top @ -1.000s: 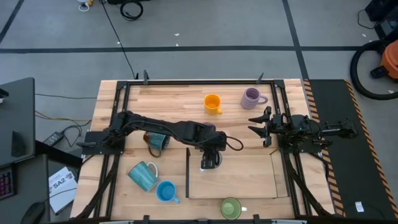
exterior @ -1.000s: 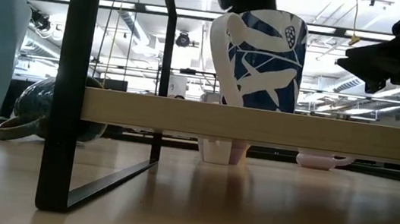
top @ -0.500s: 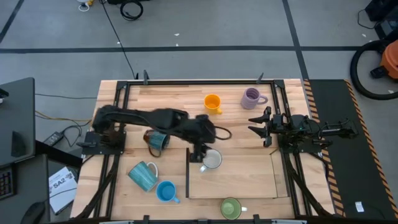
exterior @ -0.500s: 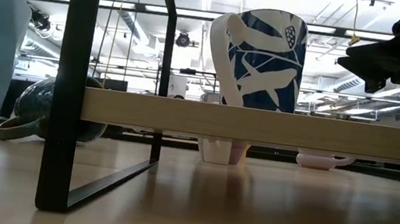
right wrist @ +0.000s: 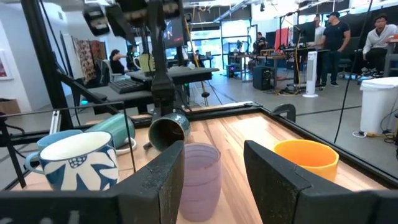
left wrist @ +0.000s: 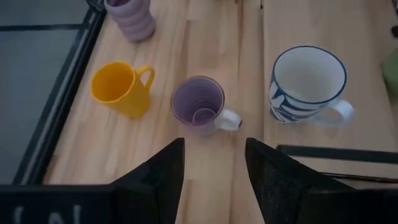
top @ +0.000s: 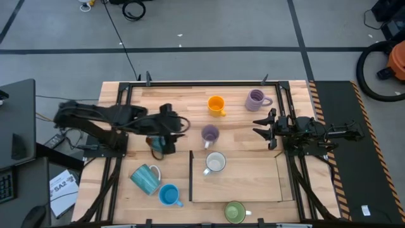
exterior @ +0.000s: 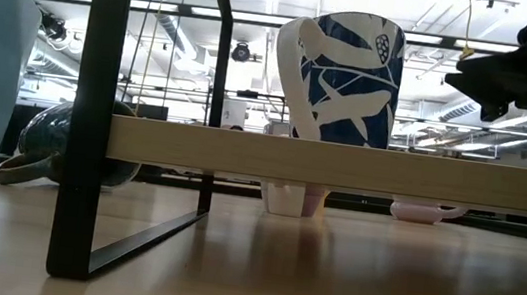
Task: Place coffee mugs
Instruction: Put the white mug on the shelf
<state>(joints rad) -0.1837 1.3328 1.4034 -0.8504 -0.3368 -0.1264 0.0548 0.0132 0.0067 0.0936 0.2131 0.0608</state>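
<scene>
Pale wooden table [top: 183, 95] framed by dark rails, grain running across, with bare planks open between the far mugs and the near ones. Raised light-wood shelf [top: 247, 180] on thin black legs at the near centre, mostly bare (only one mug on it, close to its left edge). Left arm folded back over the table's left side, left gripper [top: 179, 124] hanging empty with fingers spread apart, just left of the smooth purple mug [top: 210, 133]. Right arm parked along the right rail, right gripper [top: 261, 125] likewise standing wide with nothing between its fingers. White mug [top: 216, 163] with a dark blue leaf pattern upright on the shelf, glossy ceramic. Teal mug [top: 146, 178] tipped on its side near the front left, bright blue mug [top: 169, 194] upright just beside it. Dark teal mug [top: 159, 144] lying on its side under the left arm, brown inside. Green mug [top: 235, 211] at the near edge. Orange mug [top: 216, 105] and ribbed purple mug [top: 256, 99] upright at the far side, apart.
</scene>
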